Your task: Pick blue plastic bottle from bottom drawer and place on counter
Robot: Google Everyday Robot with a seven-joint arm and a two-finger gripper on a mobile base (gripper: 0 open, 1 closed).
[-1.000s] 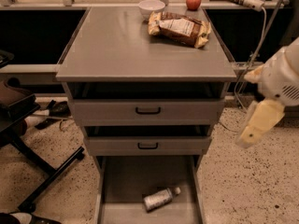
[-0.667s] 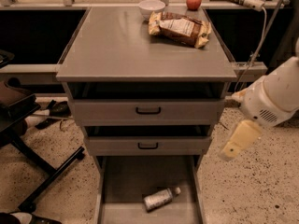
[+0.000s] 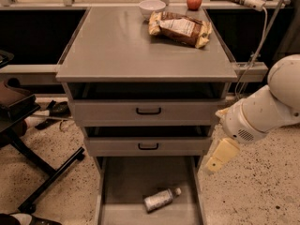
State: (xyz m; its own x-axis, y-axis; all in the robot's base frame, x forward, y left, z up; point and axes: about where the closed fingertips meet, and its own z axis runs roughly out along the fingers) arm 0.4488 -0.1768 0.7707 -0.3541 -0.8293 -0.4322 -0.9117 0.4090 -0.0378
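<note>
- The bottom drawer (image 3: 123, 184) is pulled out at the near edge of the view, its grey floor bare apart from one object.
- The blue plastic bottle (image 3: 161, 199) lies on its side on that floor, right of the middle, with its white cap pointing up and to the right. No writing on its pale label can be read.
- The gripper (image 3: 220, 156) hangs in the air just outside the drawer's right wall, above the speckled floor (image 3: 255, 191). It is higher than the bottle and well clear of it.
- It shows as a pale yellow piece angled down and to the left. It is fully open, and it has nothing in its hold.
- The white arm (image 3: 262, 111) enters from the right edge and slopes down and left to a rounded wrist.
- Two shallower drawers (image 3: 148, 128) with black handles sit above, both slightly open.
- The counter (image 3: 122, 46) tops the cabinet, and a crinkly snack bag (image 3: 180, 28) lies on its far right part. The bag's pale label panel is not legible.
- A white bowl (image 3: 152, 7) stands just beside the bag's left end, at the counter's far edge.
- A red apple (image 3: 194, 1) sits beyond them.
</note>
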